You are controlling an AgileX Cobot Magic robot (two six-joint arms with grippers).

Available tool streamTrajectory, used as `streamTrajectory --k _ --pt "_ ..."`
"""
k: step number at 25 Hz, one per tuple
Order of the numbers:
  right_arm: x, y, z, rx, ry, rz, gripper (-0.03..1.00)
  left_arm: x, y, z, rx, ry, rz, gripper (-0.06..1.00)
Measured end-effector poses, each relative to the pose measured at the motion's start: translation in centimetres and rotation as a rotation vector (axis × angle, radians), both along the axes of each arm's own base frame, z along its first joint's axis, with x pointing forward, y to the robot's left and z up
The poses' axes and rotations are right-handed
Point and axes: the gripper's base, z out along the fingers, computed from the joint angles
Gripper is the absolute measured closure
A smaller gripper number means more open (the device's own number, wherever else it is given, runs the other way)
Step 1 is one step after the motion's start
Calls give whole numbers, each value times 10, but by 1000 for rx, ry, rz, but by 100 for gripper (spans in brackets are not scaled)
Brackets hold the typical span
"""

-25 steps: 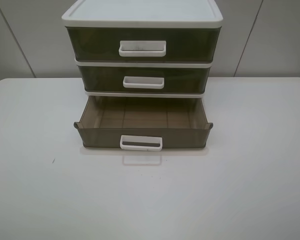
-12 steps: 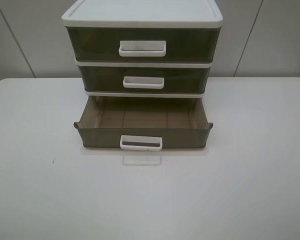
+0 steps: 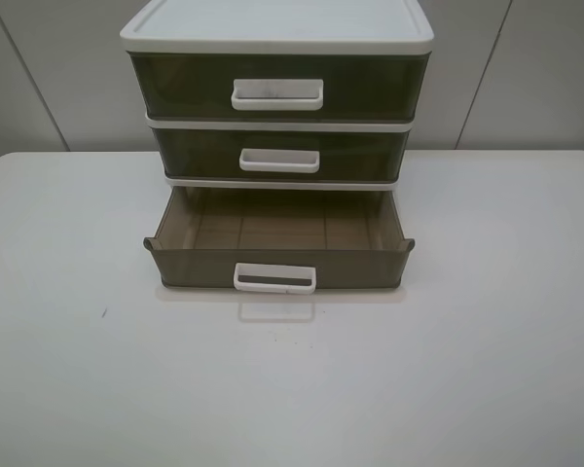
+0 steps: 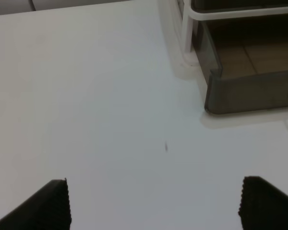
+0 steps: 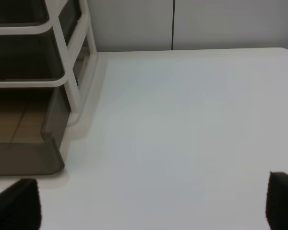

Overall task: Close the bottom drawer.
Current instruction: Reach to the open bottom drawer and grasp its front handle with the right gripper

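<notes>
Nothing is shifting between the earlier overhead views and this one. The bottom drawer (image 3: 190, 268) is sitting pulled out just as it was, its floor bare and its front well forward of the cabinet (image 3: 277, 24), in the middle of the table (image 3: 467, 341). Judging by that, the closing is not yet getting under way, and the whole push is still waiting to be done.

Neither arm is showing in the overhead view. The left gripper (image 4: 156, 206) is hovering over the bare table with its fingers wide apart, holding nothing and looking toward the drawer's left front corner. The right gripper (image 5: 151, 201) is doing the same on the other side, fingers spread and empty, with the drawer's right front corner ahead of it.

Counting: one cabinet is holding three drawers. The top drawer (image 3: 175, 88) and the middle drawer (image 3: 195, 151) are sitting shut, and the bottom one is open. Each is carrying one white handle, so three handles, the lowest handle (image 3: 274, 278) facing forward. Two grippers are waiting, and one small dark speck (image 3: 103, 312) is lying on the table.
</notes>
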Motion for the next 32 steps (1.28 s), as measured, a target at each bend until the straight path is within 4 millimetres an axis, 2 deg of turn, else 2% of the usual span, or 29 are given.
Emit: streamTrajectory --k 3,6,11,14,17,20,25,29,32 --pt "3 0 0 1 17 0 15 0 0 0 0 0 0 23" --pt "19 4 1 63 106 35 15 0 0 0 0 0 0 23" --pt "69 13 20 224 209 87 15 0 0 0 0 0 0 23" --pt "101 14 35 282 204 84 15 0 0 0 0 0 0 23" --pt "131 21 39 321 151 128 15 0 0 0 0 0 0 23" --pt "150 41 39 295 103 254 15 0 0 0 0 0 0 23" --pt "167 93 35 240 23 507 15 0 0 0 0 0 0 23" --pt "179 134 16 180 29 650 15 0 0 0 0 0 0 23" --pt "184 160 -11 157 53 710 15 0 0 0 0 0 0 23"
